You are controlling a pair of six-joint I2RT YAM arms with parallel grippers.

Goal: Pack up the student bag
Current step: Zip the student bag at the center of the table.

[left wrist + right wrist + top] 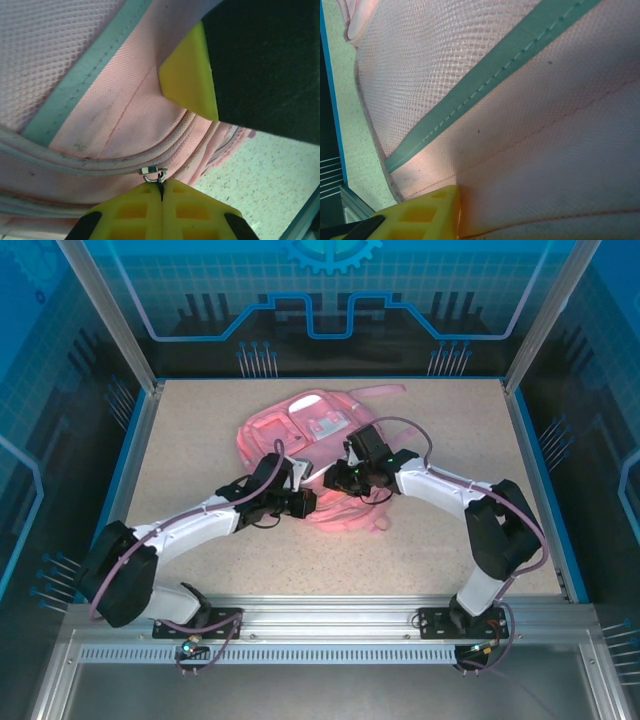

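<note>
Left gripper (161,186) pinches zip pull (154,172) on student bag (105,105).

We find open table (200,440) left and right of the student bag (310,420); the left arm (190,525) and right arm (440,485) slant across the near side. At its near edge the left gripper (161,189), pinched on the zip pull (154,171), and the right gripper (338,480) crowd together, leaving hardly a gap.

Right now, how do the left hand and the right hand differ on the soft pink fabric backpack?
The left hand is shut on the small metal zip pull; whether the right hand grips anything cannot be told. The left hand sits at the zip seam; the right hand's yellow finger presses plain fabric of the soft pink fabric backpack. Both touch the bag.
</note>
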